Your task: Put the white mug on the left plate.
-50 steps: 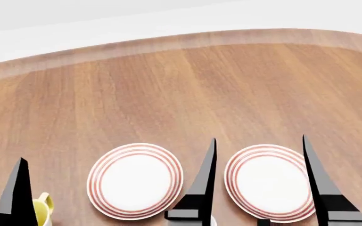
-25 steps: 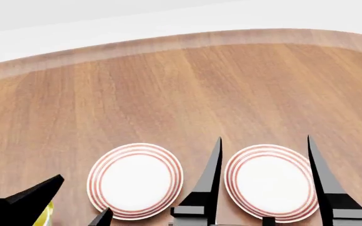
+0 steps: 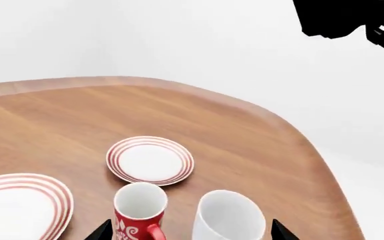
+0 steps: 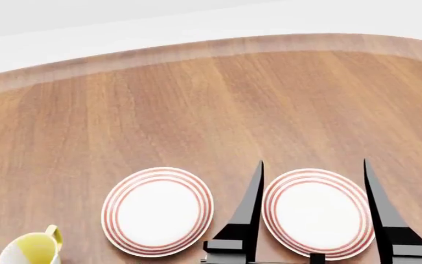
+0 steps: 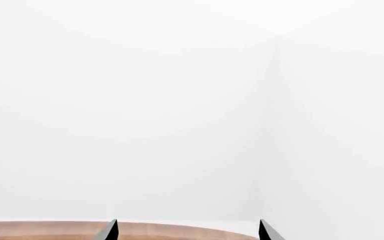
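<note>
So: round wooden table (image 4: 218,104), plain white walls behind. Two red-ringed plates, both bare: left plate (image 4: 157,211), right plate (image 4: 317,213). White mug (image 3: 227,218), plain and glossy, stands beside the red patterned mug (image 3: 139,210), ahead of the left gripper's (image 3: 188,235) spread fingertips, no contact. Yellow-lined mug (image 4: 31,248) near the left plate. Right gripper (image 4: 312,181) open, raised well clear of the right plate.

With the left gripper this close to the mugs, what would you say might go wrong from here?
1. The white mug stands right beside the red patterned mug; the open left gripper could bump or grab the red one instead.
2. Two matching plates lie side by side; the mug might end on the right plate rather than the left plate.
3. The yellow-lined mug near the left plate could be knocked in transit.
</note>
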You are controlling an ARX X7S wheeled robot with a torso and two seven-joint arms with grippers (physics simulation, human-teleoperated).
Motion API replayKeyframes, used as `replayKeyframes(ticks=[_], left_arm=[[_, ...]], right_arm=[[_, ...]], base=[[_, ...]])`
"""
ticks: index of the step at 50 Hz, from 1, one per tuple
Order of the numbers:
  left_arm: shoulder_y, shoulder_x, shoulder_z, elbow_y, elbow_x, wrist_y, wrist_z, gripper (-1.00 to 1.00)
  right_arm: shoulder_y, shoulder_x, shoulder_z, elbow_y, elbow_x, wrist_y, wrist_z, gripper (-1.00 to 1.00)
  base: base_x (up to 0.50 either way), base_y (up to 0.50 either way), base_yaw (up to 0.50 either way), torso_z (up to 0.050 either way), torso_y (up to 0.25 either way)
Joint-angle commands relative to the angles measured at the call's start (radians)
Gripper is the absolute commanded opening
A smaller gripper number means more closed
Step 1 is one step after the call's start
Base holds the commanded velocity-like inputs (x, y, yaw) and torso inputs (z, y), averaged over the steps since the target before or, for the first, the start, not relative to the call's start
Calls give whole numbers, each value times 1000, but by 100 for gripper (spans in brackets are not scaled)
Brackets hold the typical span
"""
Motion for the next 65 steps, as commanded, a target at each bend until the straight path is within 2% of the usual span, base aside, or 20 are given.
replayKeyframes(ticks=[1, 22, 29, 37, 39, 41, 42, 44, 45, 51, 65], left_arm=[[47, -10, 84, -54, 128, 41, 70, 100], [71, -7, 188, -101, 281, 56, 89, 100], [39, 22, 207, -139, 326, 26, 64, 100], [-25, 119, 215, -215, 379, -43, -28, 100], [-47, 129, 215, -180, 398, -105, -75, 100], [-42, 148, 224, -246, 411, -58, -65, 100], [-53, 144, 221, -186, 397, -124, -83, 100], [-57, 151, 231, -197, 415, -118, -90, 100], [-51, 160, 248, -246, 445, -70, -86, 100], [-56, 162, 275, -189, 463, -134, -109, 100], [-44, 177, 322, -218, 489, -113, -104, 100]], right_arm=[[0, -6, 3, -1, -10, 1, -11, 100], [-1, 1, -5, 6, 2, 3, -2, 100], [-1, 2, -3, 2, 2, 5, -3, 100], [3, 5, -12, 6, 11, 10, 3, 100], [3, 4, -16, 13, 19, 6, 6, 100], [4, 8, -22, 23, 24, 2, 10, 100], [6, 9, -24, 24, 25, 4, 11, 100], [7, 12, -26, 22, 29, 7, 13, 100], [8, 13, -26, 19, 29, 9, 14, 100], [12, 20, -34, 13, 31, 17, 22, 100], [18, 21, -43, 4, 28, 31, 26, 100]], base=[[0, 0, 0, 0, 0], [0, 0, 0, 0, 0], [0, 0, 0, 0, 0], [0, 0, 0, 0, 0], [0, 0, 0, 0, 0], [0, 0, 0, 0, 0], [0, 0, 0, 0, 0], [0, 0, 0, 0, 0], [0, 0, 0, 0, 0], [0, 0, 0, 0, 0], [0, 0, 0, 0, 0]])
